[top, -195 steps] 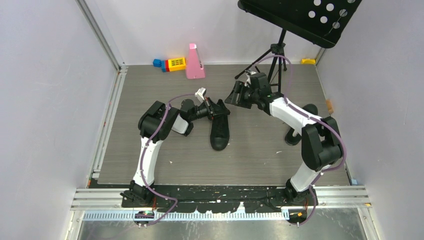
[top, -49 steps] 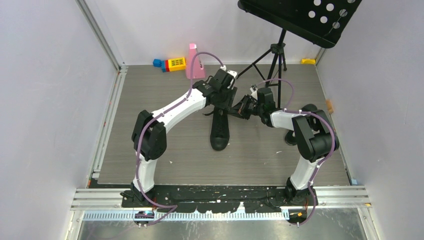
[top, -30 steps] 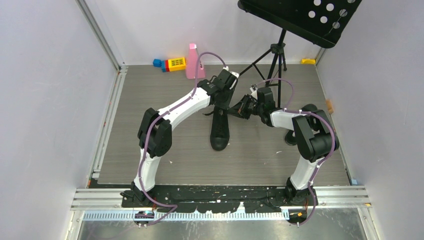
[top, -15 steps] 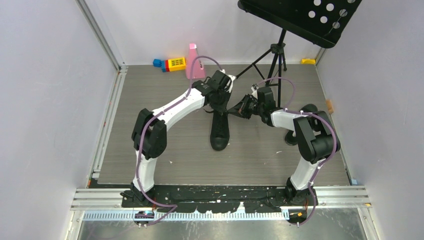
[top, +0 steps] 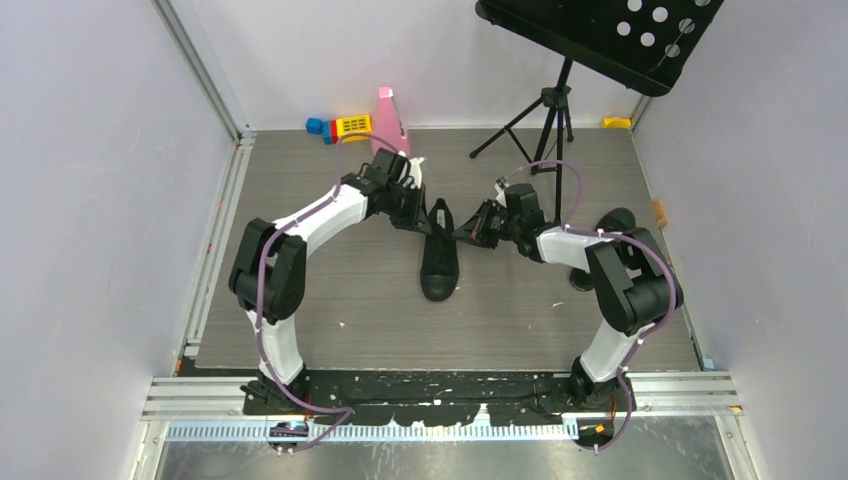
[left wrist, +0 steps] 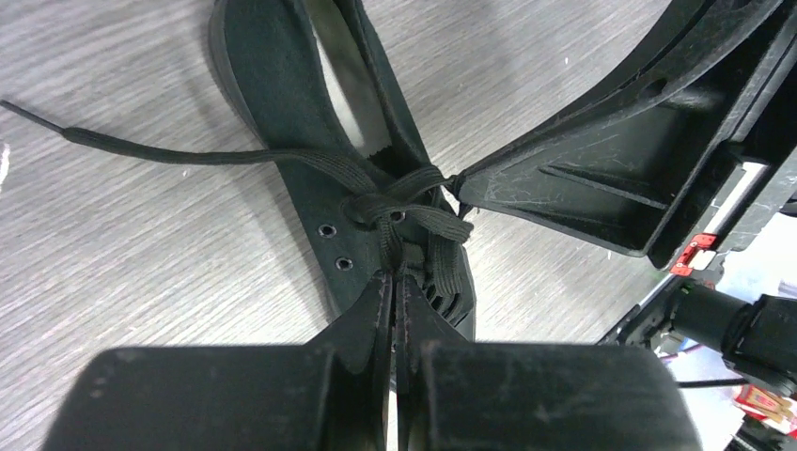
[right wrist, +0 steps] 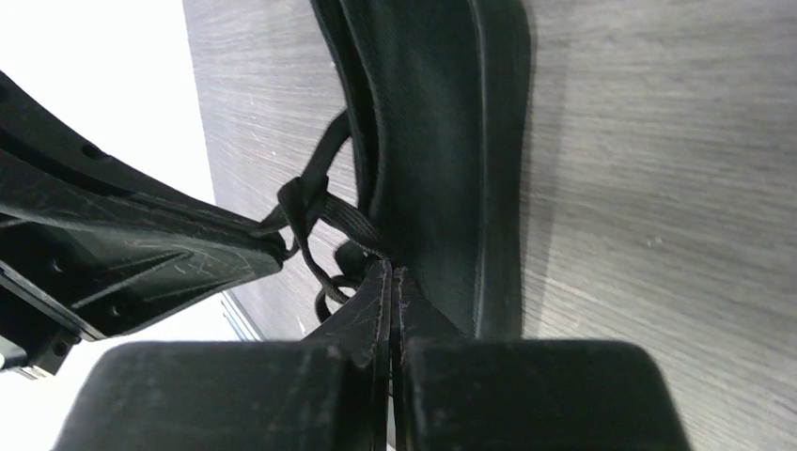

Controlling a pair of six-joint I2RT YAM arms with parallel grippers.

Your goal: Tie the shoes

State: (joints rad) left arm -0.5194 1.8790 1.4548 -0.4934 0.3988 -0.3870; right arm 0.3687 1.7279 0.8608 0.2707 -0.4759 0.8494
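Observation:
A black sneaker [top: 440, 270] lies mid-mat, toe toward the arm bases. Its laces cross in a knot [left wrist: 385, 209] over the upper eyelets. My left gripper [top: 418, 218] sits at the shoe's left side. In the left wrist view its jaws [left wrist: 395, 274] are shut on a lace strand leading down from the knot. My right gripper [top: 468, 236] is at the shoe's right side, shut [right wrist: 391, 271] on a flat lace strand [right wrist: 346, 221]. The two grippers' tips nearly meet over the knot. One loose lace end [left wrist: 141, 152] trails across the floor.
A black music stand [top: 548, 110] stands at the back right, its desk [top: 600, 40] overhanging. A pink block [top: 388, 125] and yellow and blue blocks [top: 345, 126] sit by the back wall. A black shape [top: 615, 218] lies partly hidden behind the right arm.
The left arm has swung from the shoe's far side to its left, and its gripper has shut on a lace. The right gripper has shifted slightly nearer and closed.

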